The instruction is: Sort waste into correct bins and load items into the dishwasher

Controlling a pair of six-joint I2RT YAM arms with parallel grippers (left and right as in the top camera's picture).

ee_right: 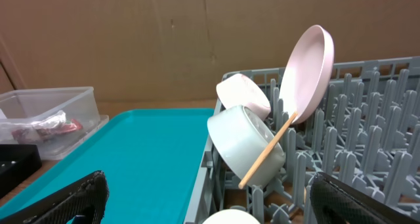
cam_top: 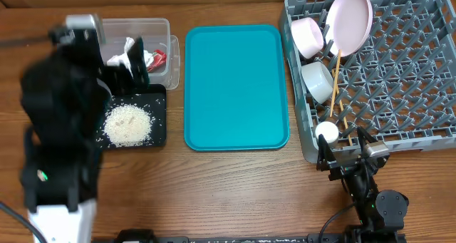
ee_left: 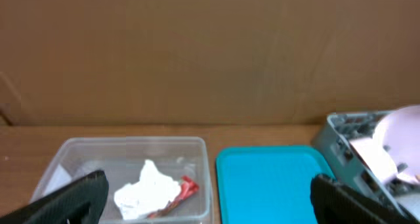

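Observation:
The grey dish rack (cam_top: 399,72) holds a pale pink plate (cam_top: 350,20), two white bowls (cam_top: 308,36) (cam_top: 317,80), a small white cup (cam_top: 327,132) and two wooden chopsticks (cam_top: 335,86). The plate (ee_right: 308,63), both bowls (ee_right: 248,142) and one chopstick (ee_right: 266,153) also show in the right wrist view. The clear tub (cam_top: 160,29) holds the crumpled napkin (ee_left: 147,191) and the red wrapper (ee_left: 187,186). The black tray (cam_top: 158,132) holds the rice scraps (cam_top: 128,123). My left gripper (ee_left: 209,188) is open and empty above the tub. My right gripper (ee_right: 209,184) is open and empty at the rack's front left corner.
The large teal tray (cam_top: 236,86) lies between the bins and the rack. My left arm (cam_top: 60,122) covers the table's left side and part of the black tray. A brown cardboard wall stands behind the table.

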